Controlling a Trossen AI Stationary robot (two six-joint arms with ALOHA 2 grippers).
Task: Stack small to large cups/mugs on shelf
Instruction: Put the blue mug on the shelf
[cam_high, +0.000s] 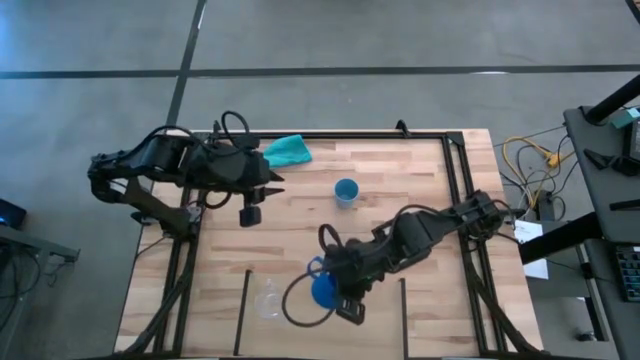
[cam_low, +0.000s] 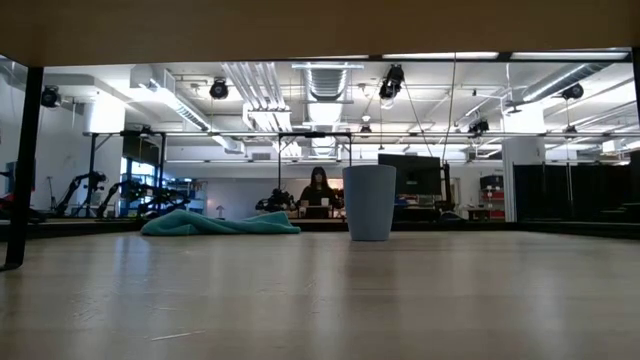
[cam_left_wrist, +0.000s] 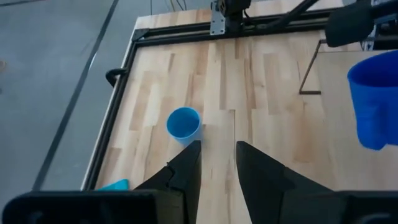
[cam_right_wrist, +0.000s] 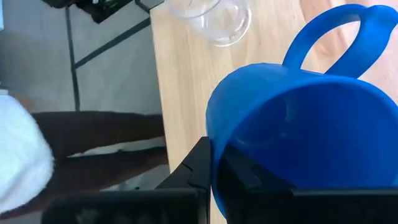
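Note:
The dark blue mug (cam_high: 322, 290) is held by my right gripper (cam_high: 345, 302) over the near part of the table, between two short black rods, and shows again in the left wrist view (cam_left_wrist: 375, 99). The tiny clear cup (cam_high: 268, 300) stands on the wood just left of the mug, and the right wrist view shows it beyond the mug (cam_right_wrist: 212, 18). Mid-table, the light blue handleless cup (cam_high: 346, 191) stands upright on its base (cam_low: 369, 202). My left gripper (cam_high: 250, 212) hovers open, left of that cup, which sits just ahead of its fingertips (cam_left_wrist: 184, 123). My right gripper (cam_right_wrist: 217, 163) has the dark blue mug by its rim (cam_right_wrist: 214, 134), on the side opposite the handle (cam_right_wrist: 329, 37). One finger (cam_right_wrist: 198, 171) is outside the wall and the other (cam_right_wrist: 245, 180) inside. The fingers come from above, slanting from the table's right. The mug hangs tilted and looks lifted off the wood.
A teal cloth (cam_high: 287, 150) lies near the far edge, left of centre. Two short black rods (cam_high: 245, 308) (cam_high: 403, 305) frame the near plank section. Long black rails (cam_high: 462, 190) run along the table's sides. Bare wood (cam_high: 400, 180) lies right of the light blue cup. A person (cam_low: 318, 190) sits in the room beyond.

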